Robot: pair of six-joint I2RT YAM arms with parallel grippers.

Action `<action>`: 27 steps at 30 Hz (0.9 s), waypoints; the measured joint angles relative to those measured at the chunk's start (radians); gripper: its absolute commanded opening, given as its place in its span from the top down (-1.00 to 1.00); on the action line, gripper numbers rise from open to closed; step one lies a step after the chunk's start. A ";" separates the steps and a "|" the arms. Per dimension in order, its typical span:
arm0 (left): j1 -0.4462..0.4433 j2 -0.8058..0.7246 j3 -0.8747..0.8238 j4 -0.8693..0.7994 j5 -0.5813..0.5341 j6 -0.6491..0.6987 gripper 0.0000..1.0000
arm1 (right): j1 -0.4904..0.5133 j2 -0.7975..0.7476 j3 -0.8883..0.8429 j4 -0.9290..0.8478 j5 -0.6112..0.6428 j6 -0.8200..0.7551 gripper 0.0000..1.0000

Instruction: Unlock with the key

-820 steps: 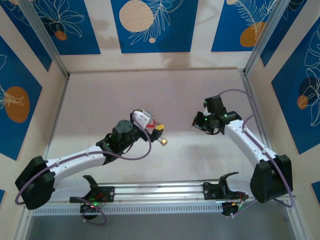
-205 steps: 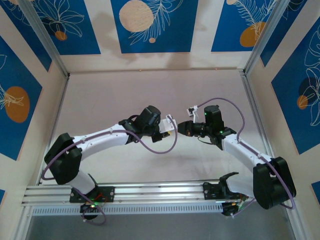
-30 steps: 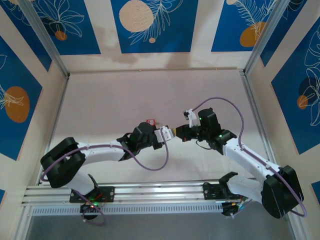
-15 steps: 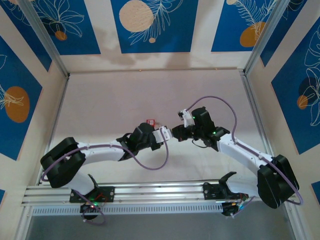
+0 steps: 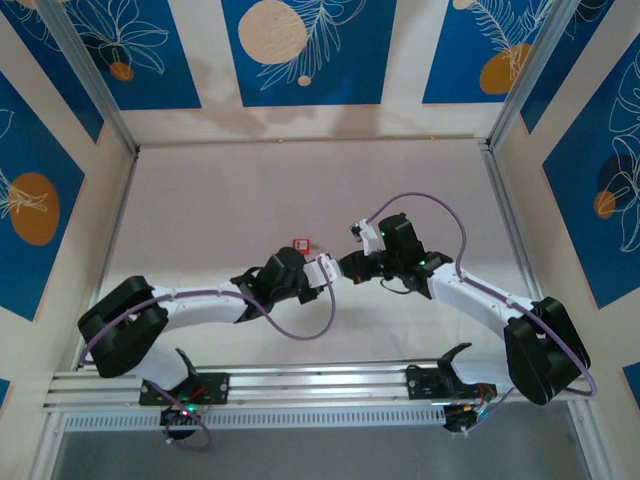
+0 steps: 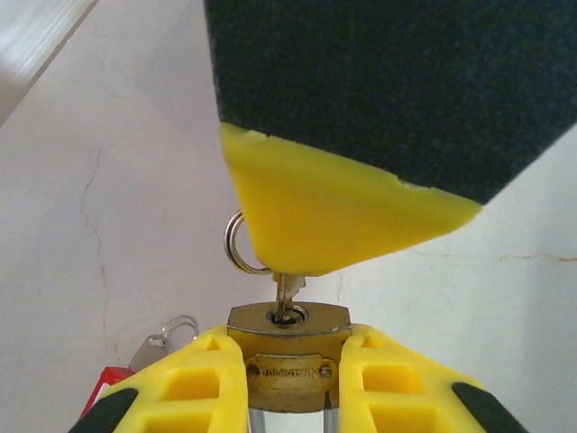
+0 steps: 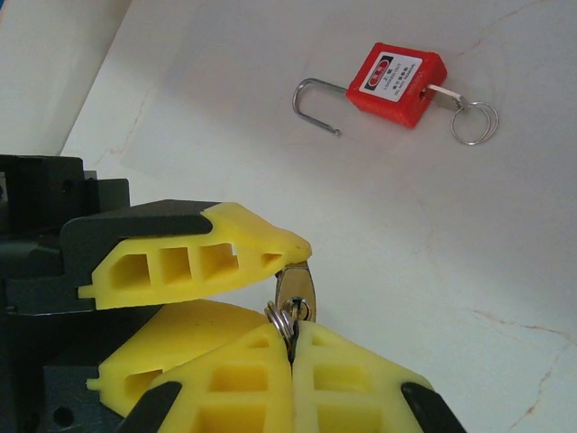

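Note:
My left gripper (image 6: pixel 288 341) is shut on the small brass padlock (image 6: pixel 288 372), its keyhole facing up. The thin silver key (image 6: pixel 284 294) stands with its tip in that keyhole, and its ring (image 6: pixel 234 245) hangs to the left. My right gripper (image 7: pixel 293 330) is shut on the key (image 7: pixel 295 308), with its fingertips just short of the brass padlock (image 7: pixel 297 285). In the top view the left gripper (image 5: pixel 322 270) and the right gripper (image 5: pixel 350 266) meet tip to tip above the table's middle.
A red padlock (image 7: pixel 393 83) lies on the table just beyond, its shackle swung open and a key with ring (image 7: pixel 473 122) in its end. It also lies behind the grippers as the red padlock (image 5: pixel 298 243). Bare white table (image 5: pixel 200 200) surrounds them.
The right arm has swung left, bringing its gripper up close to the left gripper's tip. The left arm has moved lower and closed its gripper.

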 measured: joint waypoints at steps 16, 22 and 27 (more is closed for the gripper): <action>-0.002 -0.058 -0.016 0.033 0.005 0.000 0.76 | -0.038 -0.040 -0.001 0.031 -0.079 0.018 1.00; -0.002 -0.065 -0.019 0.048 0.010 0.000 0.76 | -0.048 -0.049 -0.001 0.031 -0.097 -0.010 1.00; -0.002 -0.066 -0.021 0.037 0.001 0.000 0.77 | -0.044 -0.016 0.014 0.029 -0.103 -0.026 1.00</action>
